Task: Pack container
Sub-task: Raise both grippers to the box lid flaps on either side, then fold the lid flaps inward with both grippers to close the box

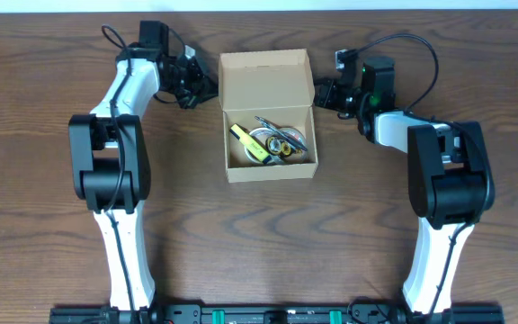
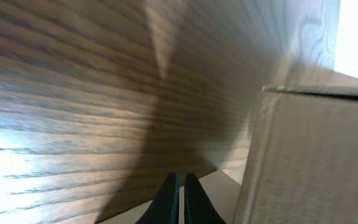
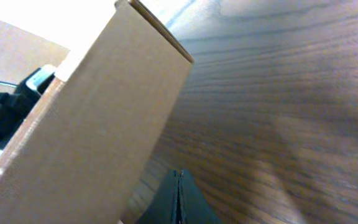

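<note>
Container (image 1: 268,81): sits between the two hands, on the counter (image 1: 61,225). The flap lid is swung up and back, so the top is open.

Inside:
- a yellow marker-type item (image 1: 248,144)
- a couple of round rolls (image 1: 279,144), tape by the look
- a dark pen (image 1: 281,126) lying across the rolls

Everything sits below the rim as far as the overhead shows.

Left hand (image 1: 207,88): just beside the container's back corner, by the lid hinge line. I can't confirm contact from above. In its wrist view the hand (image 2: 180,196) has its fingers pressed together with nothing between them. The cardboard wall (image 2: 316,162) is close off to the right of the fingertips, with bare counter ahead.

Right hand (image 1: 320,94): mirror position at the opposite back corner, just beside the wall. In its wrist view the hand (image 3: 179,196) is pinched closed and empty, with the container wall (image 3: 86,137) close on the left of the fingertips.

Progress, my read:
- Loading looks done. Items are in, and no other loose item shows in the overhead.
- The lid is not yet shut, so what's left is folding the flap forward over the contents and seating it.
- Both hands flank the hinge end, which fits getting behind the flap to push it over.

Risk: the pen lies highest in the pile. If it sits proud, the flap may not seat.
</note>
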Tool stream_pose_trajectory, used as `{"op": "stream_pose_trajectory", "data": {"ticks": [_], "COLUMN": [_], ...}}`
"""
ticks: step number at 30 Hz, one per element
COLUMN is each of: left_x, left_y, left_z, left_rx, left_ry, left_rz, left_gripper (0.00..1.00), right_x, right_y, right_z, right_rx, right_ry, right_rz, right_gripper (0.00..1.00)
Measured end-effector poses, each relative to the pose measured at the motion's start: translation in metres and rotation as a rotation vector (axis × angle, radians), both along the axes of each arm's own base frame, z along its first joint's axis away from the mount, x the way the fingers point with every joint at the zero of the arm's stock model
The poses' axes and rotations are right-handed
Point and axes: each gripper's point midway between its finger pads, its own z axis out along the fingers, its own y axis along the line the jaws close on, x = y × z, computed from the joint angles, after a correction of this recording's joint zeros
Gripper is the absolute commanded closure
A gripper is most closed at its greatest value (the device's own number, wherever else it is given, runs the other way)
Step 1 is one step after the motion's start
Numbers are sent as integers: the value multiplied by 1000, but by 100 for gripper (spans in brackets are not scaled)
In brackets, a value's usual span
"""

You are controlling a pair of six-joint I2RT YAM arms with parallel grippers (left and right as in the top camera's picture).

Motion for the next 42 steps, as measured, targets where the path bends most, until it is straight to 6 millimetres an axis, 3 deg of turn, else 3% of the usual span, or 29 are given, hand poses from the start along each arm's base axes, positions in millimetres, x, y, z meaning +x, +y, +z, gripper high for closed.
{"op": "stream_pose_trajectory", "data": {"ticks": [9, 24, 28, 34, 42], "left_x": [-6, -13, -13, -16, -24], "left_y": [-11, -16, -16, -16, -19], "left_z": [7, 16, 30, 68, 76], "left_rx": [-58, -104, -99, -98, -123], "left_ry": [-25, -86, -131, -207, -209], "left_rz": [-59, -146, -161, -181, -206], "left_gripper": [94, 94, 94, 94, 94], "right_x": [2, -4, -4, -8, -10], "right_y": [9, 16, 19, 21, 23], "right_z": [20, 28, 36, 38, 56], "right_rx": [38, 54, 67, 76, 81], "right_ry": [-85, -134, -177, -184, -227], "right_rz": [50, 119, 143, 169, 194], "right_gripper": [99, 98, 99, 98, 98]}}
